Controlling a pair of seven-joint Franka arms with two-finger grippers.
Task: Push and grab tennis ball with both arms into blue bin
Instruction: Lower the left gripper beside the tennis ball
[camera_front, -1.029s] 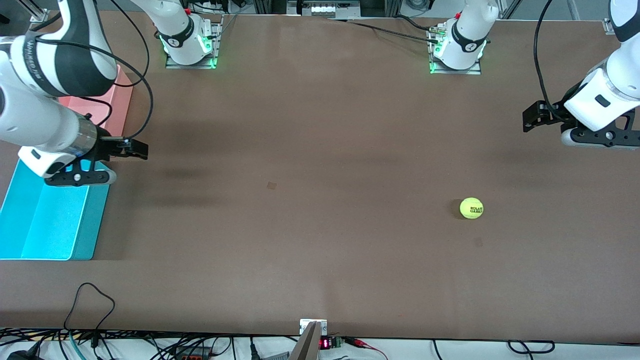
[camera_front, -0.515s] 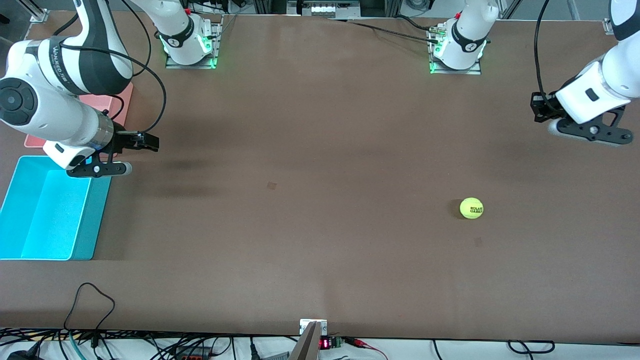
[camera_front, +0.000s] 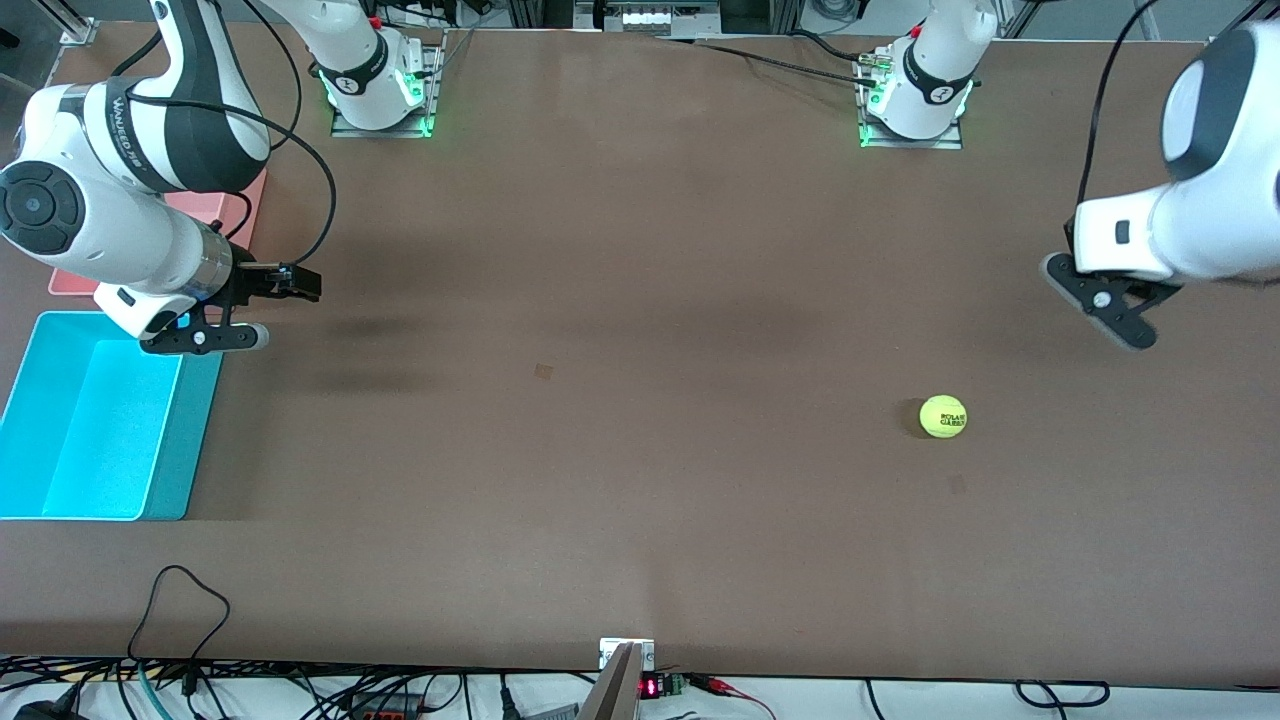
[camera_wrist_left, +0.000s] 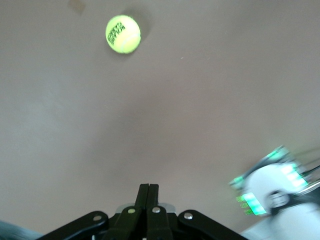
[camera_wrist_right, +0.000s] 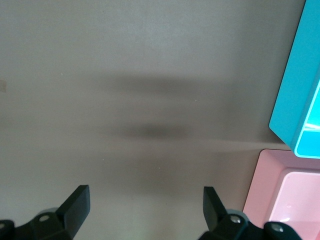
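The tennis ball (camera_front: 943, 416), yellow-green with black lettering, lies on the brown table toward the left arm's end. It also shows in the left wrist view (camera_wrist_left: 123, 34), well ahead of the fingers. My left gripper (camera_front: 1070, 255) hangs above the table, apart from the ball, nearer that end's edge; its fingers (camera_wrist_left: 149, 192) are shut and empty. The blue bin (camera_front: 60, 500) stands empty at the right arm's end. My right gripper (camera_front: 290, 283) hovers over the table beside the bin's corner, open and empty, its fingers (camera_wrist_right: 77, 205) wide apart.
A pink-red tub (camera_front: 215, 205) stands next to the blue bin, farther from the front camera, partly under the right arm; both tubs show in the right wrist view (camera_wrist_right: 300, 100) (camera_wrist_right: 285, 195). Cables run along the table's front edge (camera_front: 180, 600).
My left arm has swung and its hand has turned down and come closer to the ball. My right gripper has moved off the blue bin toward the table's middle. The ball has not moved.
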